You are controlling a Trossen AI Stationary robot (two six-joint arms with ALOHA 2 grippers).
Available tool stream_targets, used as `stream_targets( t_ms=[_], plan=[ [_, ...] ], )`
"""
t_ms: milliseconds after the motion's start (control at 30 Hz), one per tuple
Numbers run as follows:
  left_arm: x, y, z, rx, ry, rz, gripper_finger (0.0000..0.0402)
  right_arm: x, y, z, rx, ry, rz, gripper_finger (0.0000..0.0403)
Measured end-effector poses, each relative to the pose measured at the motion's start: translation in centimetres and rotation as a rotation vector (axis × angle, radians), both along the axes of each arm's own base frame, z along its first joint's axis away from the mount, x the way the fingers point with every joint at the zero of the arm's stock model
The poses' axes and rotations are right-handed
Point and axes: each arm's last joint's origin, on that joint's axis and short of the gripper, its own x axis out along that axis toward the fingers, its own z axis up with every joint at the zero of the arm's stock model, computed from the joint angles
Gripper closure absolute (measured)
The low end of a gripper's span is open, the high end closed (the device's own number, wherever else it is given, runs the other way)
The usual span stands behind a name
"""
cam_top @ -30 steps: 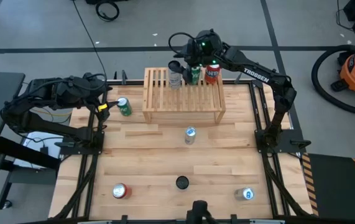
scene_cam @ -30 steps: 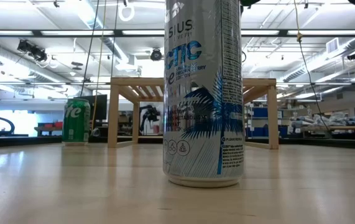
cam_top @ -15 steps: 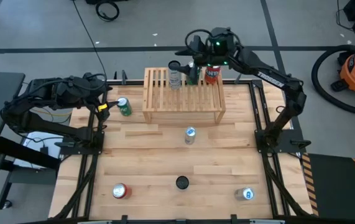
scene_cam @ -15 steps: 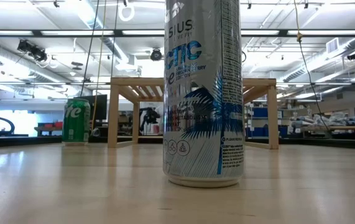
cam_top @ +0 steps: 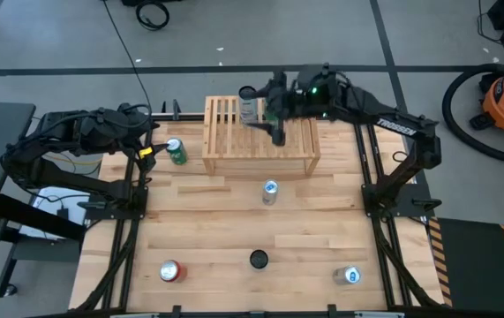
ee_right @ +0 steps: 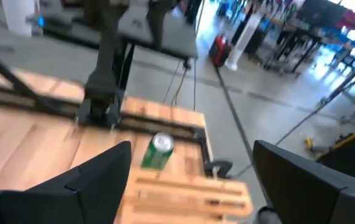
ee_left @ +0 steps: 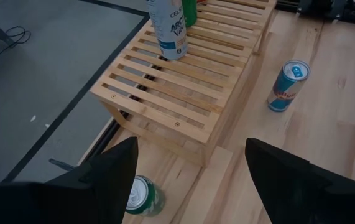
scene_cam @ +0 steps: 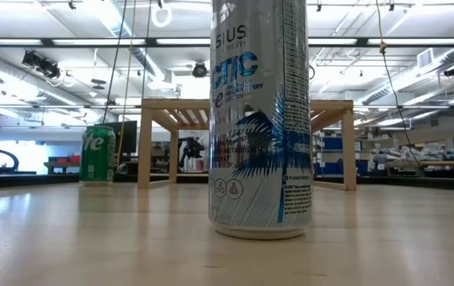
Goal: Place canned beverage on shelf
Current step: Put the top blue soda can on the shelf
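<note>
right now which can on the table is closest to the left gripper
The green can, standing just beside the left gripper left of the shelf; the other loose cans stand farther down the table.

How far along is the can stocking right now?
Done: a white can, a green can and a red can stand on the shelf. In hand: nothing; the right hand hangs open over the shelf, the left hand waits open. Left: five cans on the table.
</note>
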Motion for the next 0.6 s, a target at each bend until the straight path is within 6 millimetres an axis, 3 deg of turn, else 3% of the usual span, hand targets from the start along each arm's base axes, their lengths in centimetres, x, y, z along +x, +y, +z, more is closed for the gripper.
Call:
stream_targets(
  t_ms=[133, 333, 600],
  plan=[
    [0.0, 0.0, 0.0, 0.000, 0.000, 0.000, 0.0102, 0.4, 2.4, -0.6, 0.035, 0.059, 0.012, 0.0030],
    [0.0, 0.0, 0.0, 0.000, 0.000, 0.000, 0.0102, 0.5, 6.3, -1.3, 0.236, 0.119, 0.038, 0.0019],
    [0.0, 0.0, 0.0, 0.001, 0.001, -0.001, 0.0102, 1.1, 11.6, -5.1, 0.271, 0.244, -0.197, 0.0020]
  ],
)
